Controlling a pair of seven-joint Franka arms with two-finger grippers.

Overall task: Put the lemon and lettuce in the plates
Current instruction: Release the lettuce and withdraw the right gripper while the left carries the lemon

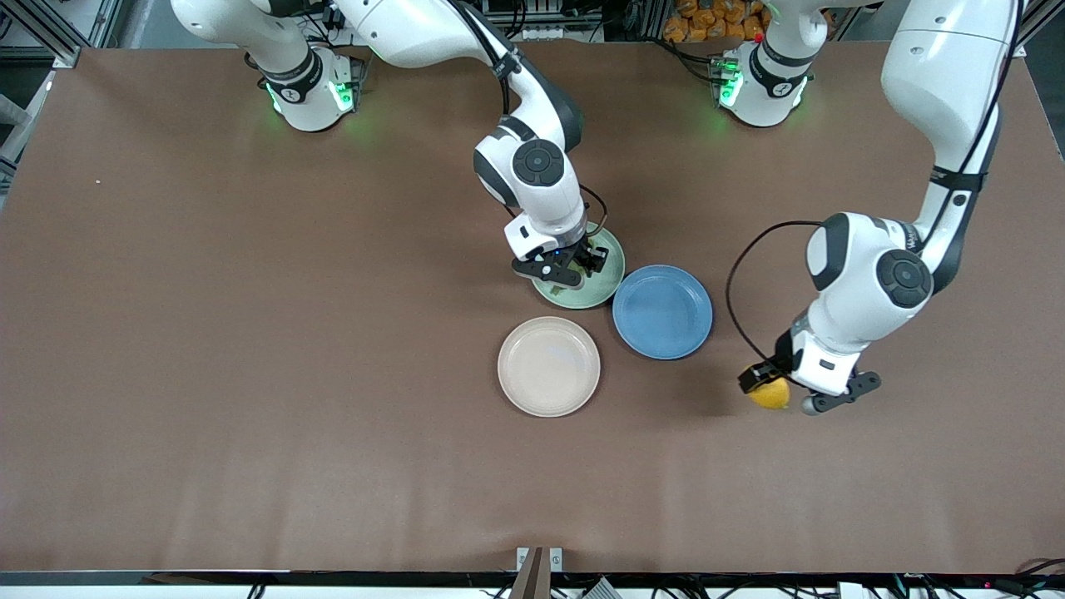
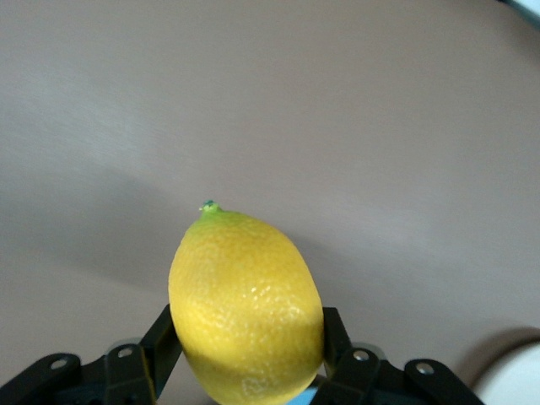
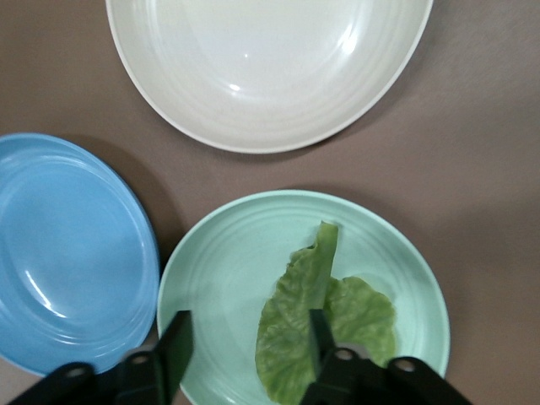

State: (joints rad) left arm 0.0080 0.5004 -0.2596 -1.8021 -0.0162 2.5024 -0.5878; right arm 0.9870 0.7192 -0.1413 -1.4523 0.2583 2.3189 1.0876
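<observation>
The jaws of the left gripper are clamped on the lemon, one finger on each side of the yellow fruit, which is held over bare table toward the left arm's end, well apart from the plates. The jaws of the right gripper stand apart over the mint green plate, holding nothing. The lettuce lies flat in that plate, its stem toward the rim on the beige plate's side. The beige plate sits nearer to the front camera, nothing on it, and the blue plate lies just beside both, toward the left arm's end.
</observation>
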